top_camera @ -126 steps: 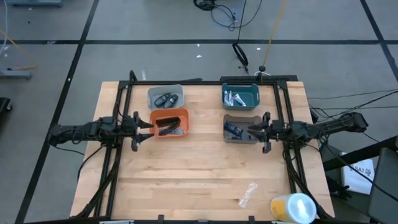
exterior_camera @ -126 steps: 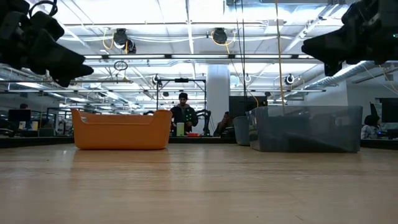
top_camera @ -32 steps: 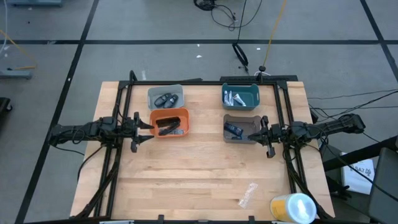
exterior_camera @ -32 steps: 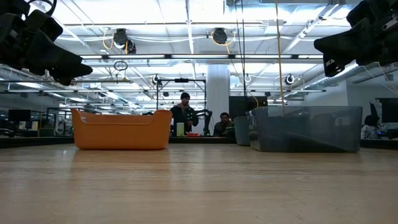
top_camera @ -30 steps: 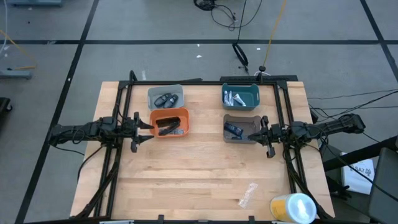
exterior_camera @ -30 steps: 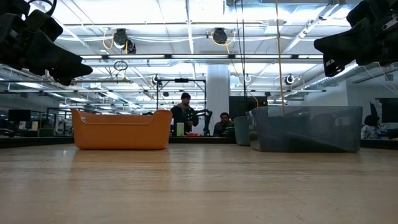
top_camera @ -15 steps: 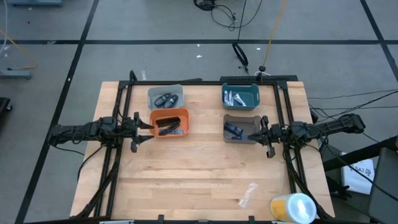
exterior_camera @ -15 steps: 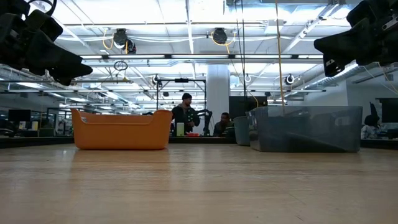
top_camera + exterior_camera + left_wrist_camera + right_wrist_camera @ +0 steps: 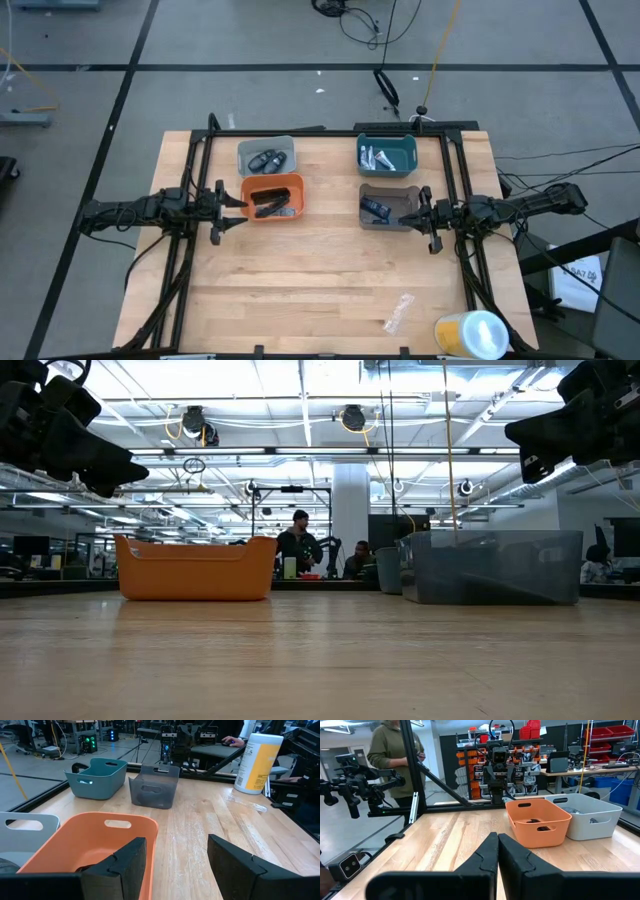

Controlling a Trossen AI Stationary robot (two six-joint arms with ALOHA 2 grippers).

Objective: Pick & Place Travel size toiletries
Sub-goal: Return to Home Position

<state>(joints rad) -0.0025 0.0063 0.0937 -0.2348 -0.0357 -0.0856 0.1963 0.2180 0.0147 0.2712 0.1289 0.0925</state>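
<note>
Black left gripper (image 9: pixel 177 855): jaws spread wide, nothing between them. It hangs above the table (image 9: pixel 320 270), just beside the orange bin (image 9: pixel 272 178) on that bin's left side, not touching it.

Right gripper (image 9: pixel 497 851): jaws pressed together, nothing held. It hangs at the right edge of the dark grey bin (image 9: pixel 385 187), also off the wood. In the low view both sit high, well clear of the tabletop.

Toiletries are all binned:
- thin black stick pieces (image 9: pixel 268 207) lie in the orange bin
- dark grey oval pieces (image 9: pixel 267 159) lie in the light grey bin (image 9: pixel 266 141), directly behind the orange one
- dark blue tubes (image 9: pixel 374 208) lie in the dark grey bin
- silvery-white tubes (image 9: pixel 376 157) lie in the teal bin (image 9: pixel 388 138), behind the dark grey one

The bins form a two-by-two block at the back half of the table, left pair and right pair apart.

Front right corner: clear crinkled wrapper (image 9: pixel 399 311) lies flat on the wood, with the yellow-and-white cylinder (image 9: pixel 472 333) near it at the table edge. Both are well apart from the bins.

A person (image 9: pixel 395 755) in an olive top stands beyond the table's far frame in the right wrist view.
</note>
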